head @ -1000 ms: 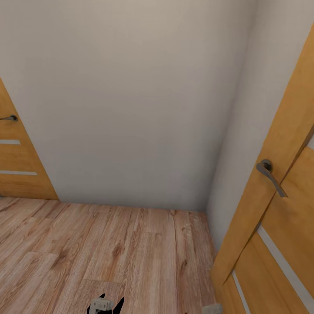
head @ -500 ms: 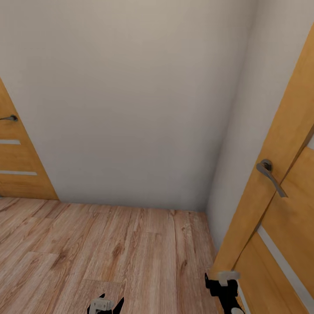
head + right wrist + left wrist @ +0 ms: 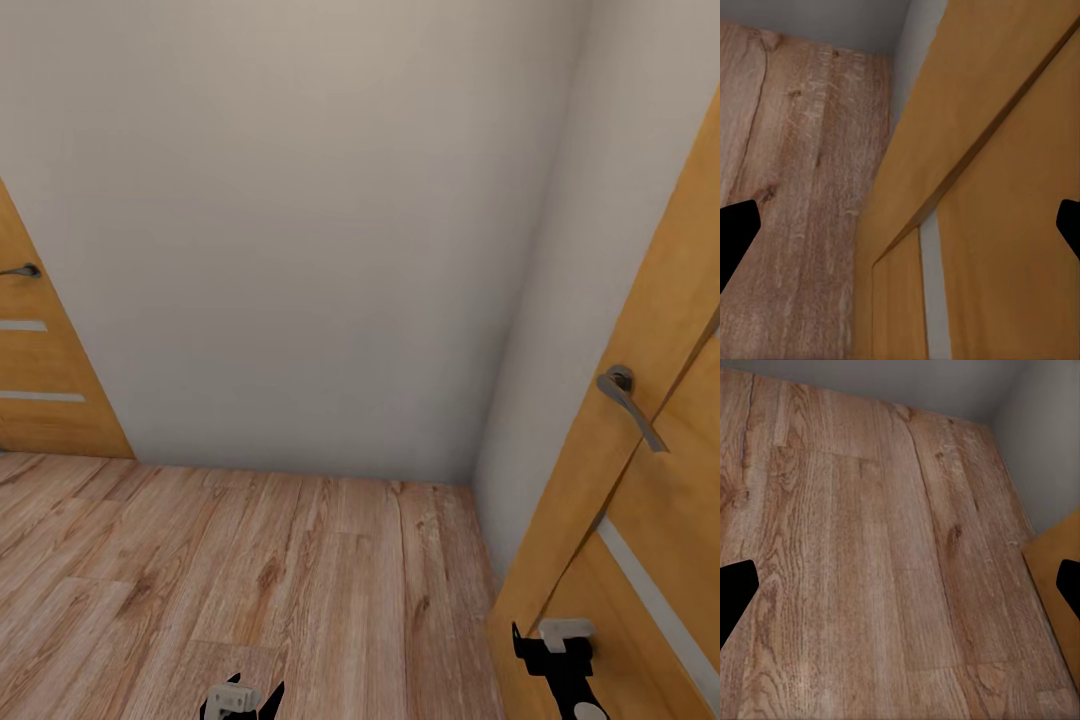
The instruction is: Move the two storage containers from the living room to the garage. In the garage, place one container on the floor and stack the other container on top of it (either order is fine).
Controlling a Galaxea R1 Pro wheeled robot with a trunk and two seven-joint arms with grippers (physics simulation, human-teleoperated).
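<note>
Head view: right gripper (image 3: 558, 640) beside door (image 3: 640, 400).

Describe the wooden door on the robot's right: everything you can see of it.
The orange-brown wooden door stands at the head view's right edge, slanting out from the grey-white wall. It has a grey metal lever handle angled downward, pale inset strips across its lower panel, and its lower edge meets the light wood plank floor. The right gripper is close against it, jaws open; contact is unclear.
</note>
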